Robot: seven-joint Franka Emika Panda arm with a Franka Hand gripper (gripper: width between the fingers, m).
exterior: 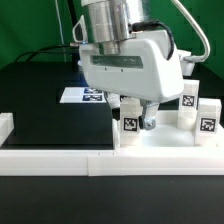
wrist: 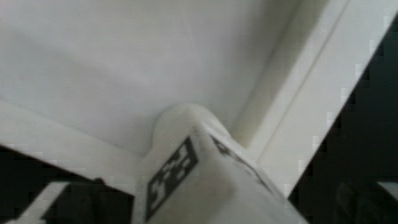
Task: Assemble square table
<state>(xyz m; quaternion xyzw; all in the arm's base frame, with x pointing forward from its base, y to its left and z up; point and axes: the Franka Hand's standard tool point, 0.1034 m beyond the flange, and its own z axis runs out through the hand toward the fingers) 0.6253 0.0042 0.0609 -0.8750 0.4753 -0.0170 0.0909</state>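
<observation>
In the exterior view my gripper (exterior: 138,118) is open around a white leg block (exterior: 130,116) with a black tag on its face. The block stands upright on the near left part of the square table slab (exterior: 165,140). In the wrist view the same leg block (wrist: 199,168) stands between my jaws with a gap on each side, tags showing on two faces. The slab's flat white surface (wrist: 143,60) and a raised rib (wrist: 306,80) lie beyond it. The block's lower end touches the slab. Two more leg blocks (exterior: 188,104) (exterior: 208,118) stand at the exterior view's right.
The marker board (exterior: 85,95) lies flat on the black table behind my gripper. The low white border wall (exterior: 50,160) runs along the front and turns up at the exterior view's left (exterior: 5,128). The slab sits against its front run.
</observation>
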